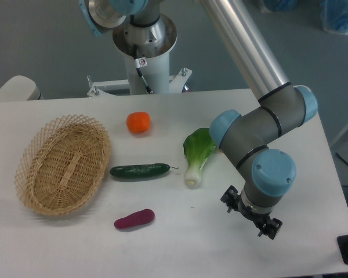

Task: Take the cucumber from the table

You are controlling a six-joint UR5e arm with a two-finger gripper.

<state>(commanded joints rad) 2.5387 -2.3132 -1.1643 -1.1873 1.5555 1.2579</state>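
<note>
Arm links [243,43]: polished silver tubes.
Joint housings [252,136]: grey rounded casings with light-blue end caps.
Base [145,35]: white pedestal, silver flange, black cable with a small tag.
Gripper [252,214]: small black fitting under the last blue-capped wrist joint; fingers too small to make out.

On my white rectangular desk [162,249], the oval woven wicker basket [62,164] lies at the left, with the slim dark green cucumber [140,171] just to its right. Behind the cucumber I see the round orange fruit [138,122], in front of it the small purple sweet potato [134,219]. The pale-stalked leafy bok choy [197,155] lies right of the cucumber, and the arm's gripper [250,218] is over the desk's front right part, well apart from the cucumber.
</note>
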